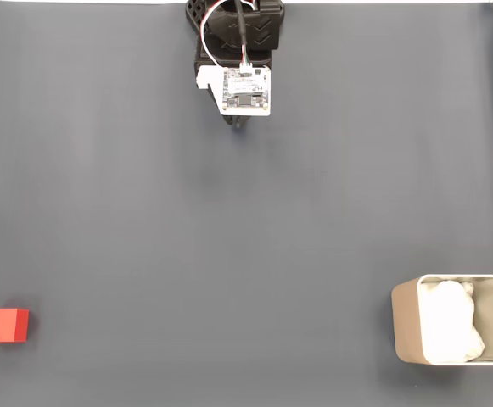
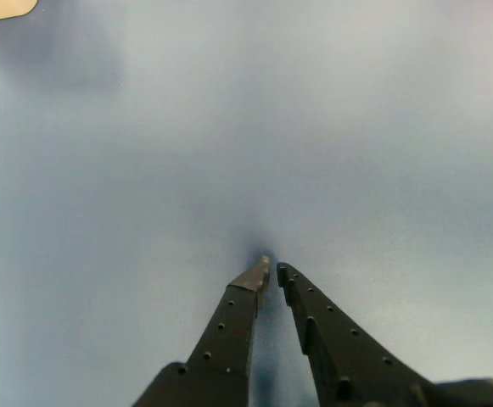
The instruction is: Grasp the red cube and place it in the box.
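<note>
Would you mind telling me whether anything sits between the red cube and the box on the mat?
Nothing does. In the fixed view, the stretch of dark mat between the red cube and the box is bare.

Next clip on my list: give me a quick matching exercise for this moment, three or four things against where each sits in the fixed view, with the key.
Things:
1. red cube
2. box
3. gripper
4. circuit board on the arm

Places or states:
A. lower right of the dark mat, white lining inside
B. top centre of the fixed view
C. lower left, near the mat's edge
D. fingertips nearly together, nothing between them, in the wrist view

Pairs: 1-C, 2-A, 3-D, 4-B
</note>
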Tool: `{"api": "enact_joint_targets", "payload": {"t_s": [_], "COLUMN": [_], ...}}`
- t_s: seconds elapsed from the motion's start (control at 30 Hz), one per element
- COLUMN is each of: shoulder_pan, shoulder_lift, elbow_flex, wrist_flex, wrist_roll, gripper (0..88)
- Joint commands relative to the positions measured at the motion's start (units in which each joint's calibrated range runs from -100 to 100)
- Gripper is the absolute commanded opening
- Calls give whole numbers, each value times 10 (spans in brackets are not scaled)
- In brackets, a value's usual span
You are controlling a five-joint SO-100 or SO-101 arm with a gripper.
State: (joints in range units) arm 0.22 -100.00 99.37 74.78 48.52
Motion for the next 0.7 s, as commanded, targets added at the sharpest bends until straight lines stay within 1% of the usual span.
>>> {"api": "enact_joint_targets", "payload": {"t_s": [0.0, 0.67], "shoulder_pan": [3, -1], "shoulder_lift": [0, 0], "elbow_flex": [5, 5], "wrist_flex": [10, 11], "wrist_roll": [3, 8], "gripper": [1, 0]}}
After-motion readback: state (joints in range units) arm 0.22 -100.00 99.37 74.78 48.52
